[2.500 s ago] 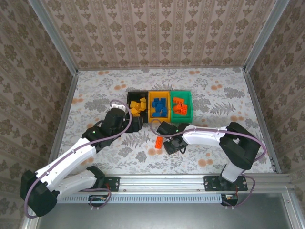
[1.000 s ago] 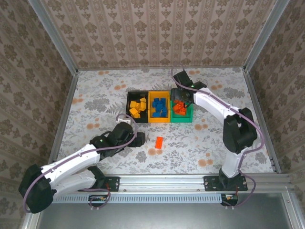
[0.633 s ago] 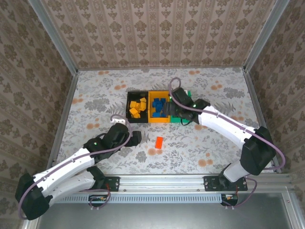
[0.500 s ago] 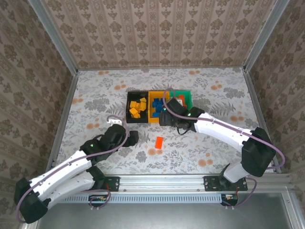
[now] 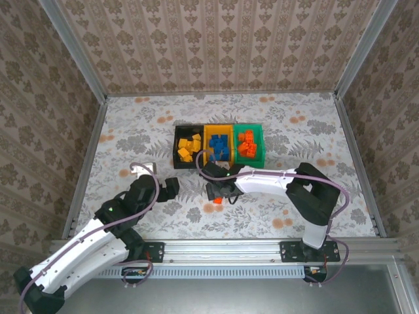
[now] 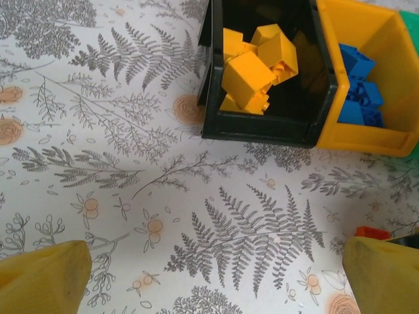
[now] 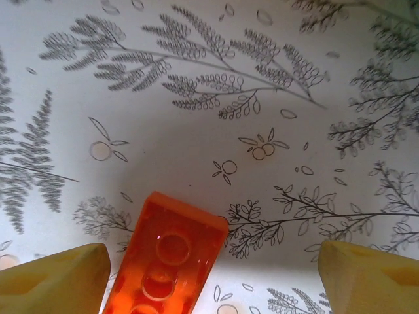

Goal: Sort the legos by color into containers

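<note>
Three containers stand in a row at mid-table: a black bin (image 5: 176,148) with yellow legos (image 6: 252,72), a yellow-orange bin (image 5: 219,164) with blue legos (image 6: 359,91), and a green bin (image 5: 249,161) with orange ones (image 5: 247,144). One orange-red brick (image 7: 167,261) lies hollow side up on the table in front of the bins. My right gripper (image 7: 213,281) is open and low over it, the brick between the fingers and close to the left fingertip (image 7: 55,278). My left gripper (image 6: 213,281) is open and empty, in front of the black bin (image 6: 262,127).
The table is a white sheet with a fern and flower print, walled by patterned panels on three sides. A metal rail (image 5: 222,252) runs along the near edge. The right arm (image 5: 268,180) reaches across in front of the bins.
My right gripper swung from above the green bin down and back to the lone orange-red brick. My left arm drew back toward the near left, away from the bins.
</note>
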Motion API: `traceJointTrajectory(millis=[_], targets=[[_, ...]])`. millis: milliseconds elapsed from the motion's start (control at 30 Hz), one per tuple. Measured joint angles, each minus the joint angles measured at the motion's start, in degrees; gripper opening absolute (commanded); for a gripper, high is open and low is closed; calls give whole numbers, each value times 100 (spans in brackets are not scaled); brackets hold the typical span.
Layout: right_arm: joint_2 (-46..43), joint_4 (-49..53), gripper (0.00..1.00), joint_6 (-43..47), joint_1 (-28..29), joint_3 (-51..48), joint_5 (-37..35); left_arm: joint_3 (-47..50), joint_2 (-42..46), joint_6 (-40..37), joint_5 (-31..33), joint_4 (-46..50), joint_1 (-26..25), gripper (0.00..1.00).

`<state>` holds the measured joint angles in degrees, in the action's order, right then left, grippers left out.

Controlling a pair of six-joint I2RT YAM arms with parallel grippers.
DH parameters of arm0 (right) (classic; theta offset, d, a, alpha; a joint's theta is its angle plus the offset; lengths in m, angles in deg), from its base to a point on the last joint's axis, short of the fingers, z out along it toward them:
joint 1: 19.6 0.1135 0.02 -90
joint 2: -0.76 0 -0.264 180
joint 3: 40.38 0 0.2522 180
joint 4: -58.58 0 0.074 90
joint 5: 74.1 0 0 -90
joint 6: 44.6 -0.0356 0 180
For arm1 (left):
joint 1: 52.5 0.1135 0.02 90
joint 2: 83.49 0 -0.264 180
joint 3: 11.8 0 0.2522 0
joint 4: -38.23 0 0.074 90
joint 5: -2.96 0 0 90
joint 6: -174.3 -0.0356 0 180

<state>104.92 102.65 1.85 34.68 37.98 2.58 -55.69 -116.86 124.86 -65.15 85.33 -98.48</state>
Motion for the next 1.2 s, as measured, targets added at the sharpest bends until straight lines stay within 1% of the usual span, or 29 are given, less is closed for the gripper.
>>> traceJointTrajectory(millis=[100, 200, 400, 600, 700, 833, 1000, 1100, 1200], targets=[[85, -70, 84, -20, 15, 4, -2, 28, 0, 20, -4, 35, 2, 100], [140, -107, 80, -17, 15, 42, -2, 63, 0, 28, -20, 33, 33, 100], [251, -101, 63, -13, 24, 85, -98, 129, 0, 46, -46, 33, 35, 100], [190, -181, 43, -22, 26, -33, -153, 129, 0, 46, -68, 31, 74, 100], [94, -251, 38, -17, 24, -160, -164, 129, -4, 46, -87, 24, 74, 100], [-96, -332, 34, -13, 9, -380, -166, 129, -37, 48, -107, 4, 76, 100], [-601, -251, 33, 35, -105, -669, -175, 129, -138, 48, -120, -35, 76, 100], [-1169, -127, 33, 177, -317, -693, -229, 129, -199, 46, -153, -52, 87, 100], [-1832, -52, 33, 407, -787, -669, -299, 129, -278, 46, -195, -92, 109, 100]])
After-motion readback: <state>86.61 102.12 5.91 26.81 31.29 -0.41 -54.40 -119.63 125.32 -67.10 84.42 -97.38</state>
